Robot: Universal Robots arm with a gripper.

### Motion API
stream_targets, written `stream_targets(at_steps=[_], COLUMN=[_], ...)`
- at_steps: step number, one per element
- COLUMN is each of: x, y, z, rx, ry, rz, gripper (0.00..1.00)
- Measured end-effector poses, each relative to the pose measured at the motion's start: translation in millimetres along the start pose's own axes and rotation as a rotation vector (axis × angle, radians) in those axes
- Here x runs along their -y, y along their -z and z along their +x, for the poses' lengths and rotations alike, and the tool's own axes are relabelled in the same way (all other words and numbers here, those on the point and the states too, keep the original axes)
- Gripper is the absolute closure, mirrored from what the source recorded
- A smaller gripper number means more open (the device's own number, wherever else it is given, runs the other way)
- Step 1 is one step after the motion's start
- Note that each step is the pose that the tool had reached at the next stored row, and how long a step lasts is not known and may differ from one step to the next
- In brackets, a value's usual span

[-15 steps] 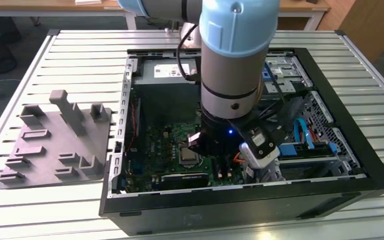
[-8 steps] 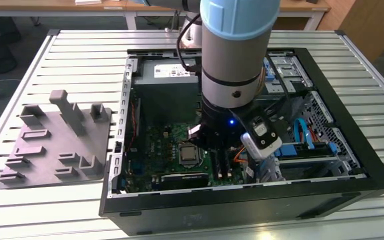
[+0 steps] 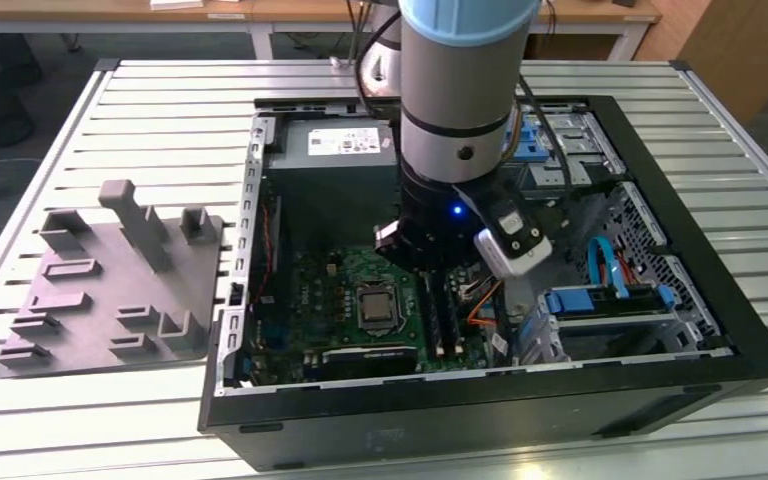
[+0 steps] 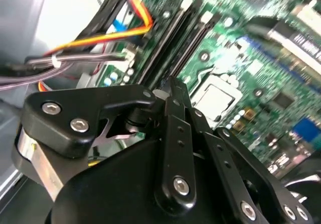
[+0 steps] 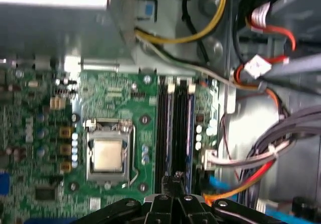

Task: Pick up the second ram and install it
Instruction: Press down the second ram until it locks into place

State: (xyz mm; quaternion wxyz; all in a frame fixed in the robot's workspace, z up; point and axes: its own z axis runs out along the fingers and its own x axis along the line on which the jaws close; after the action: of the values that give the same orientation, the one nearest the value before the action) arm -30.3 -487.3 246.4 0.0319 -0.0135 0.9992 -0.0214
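Note:
My gripper (image 3: 422,268) hangs inside the open computer case (image 3: 704,330), low over the green motherboard (image 3: 317,290). In both wrist views its black fingers (image 4: 173,108) meet at the tips, shut, with nothing seen between them. The gripper (image 5: 173,176) tips stand right over one end of the long black memory slots (image 5: 175,128), and the gripper (image 4: 170,86) tips point down at the same slots (image 4: 185,38). A thin bluish edge (image 5: 189,133) runs along the slot nearest the cables. The second ram is hidden or out of view; I cannot tell it apart from the slots.
The processor socket (image 5: 108,153) lies beside the slots. Orange, red and grey cables (image 5: 261,148) crowd the slots' other side. The power supply (image 3: 337,150) fills the case's far end, and blue-tabbed drive bays (image 3: 611,300) stand on the exterior view's right. A grey fixture tray (image 3: 117,290) sits outside the case.

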Motion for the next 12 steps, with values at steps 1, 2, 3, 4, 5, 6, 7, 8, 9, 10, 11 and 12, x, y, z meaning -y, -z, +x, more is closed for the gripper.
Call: stream_targets(at_steps=[1, 2, 3, 4, 5, 6, 7, 8, 9, 10, 11, 12], x=[-3.7, -7.0, -9.8, -12.2, -14.2, -16.0, -17.5, -17.8, -17.8, -17.8, -17.8, -17.8], y=[-0.2, -0.3, -0.5, -0.6, -0.6, -0.6, -0.6, -0.6, -0.6, -0.6, -0.6, -0.6], z=[-0.5, -0.8, -0.9, -0.9, -1.0, -1.0, -1.1, -1.1, -1.1, -1.1, -1.1, -1.1], rx=[-0.0006, -0.0009, -0.001, -0.001, -0.001, -0.001, -0.0011, -0.001, -0.0011, -0.0011, -0.0011, -0.0011], ry=[0.0, 0.0, 0.0, 0.0, 0.0, 0.0, 0.0, 0.0, 0.0, 0.0, 0.0, 0.0], rz=[-0.0001, -0.0004, -0.0013, -0.0022, -0.0027, -0.0028, -0.0028, -0.0029, -0.0029, -0.0027, -0.0025, -0.0024], gripper=[0.9, 0.9, 0.9, 0.9, 0.9, 0.9, 0.9, 0.9, 0.9, 0.9, 0.9, 0.9])
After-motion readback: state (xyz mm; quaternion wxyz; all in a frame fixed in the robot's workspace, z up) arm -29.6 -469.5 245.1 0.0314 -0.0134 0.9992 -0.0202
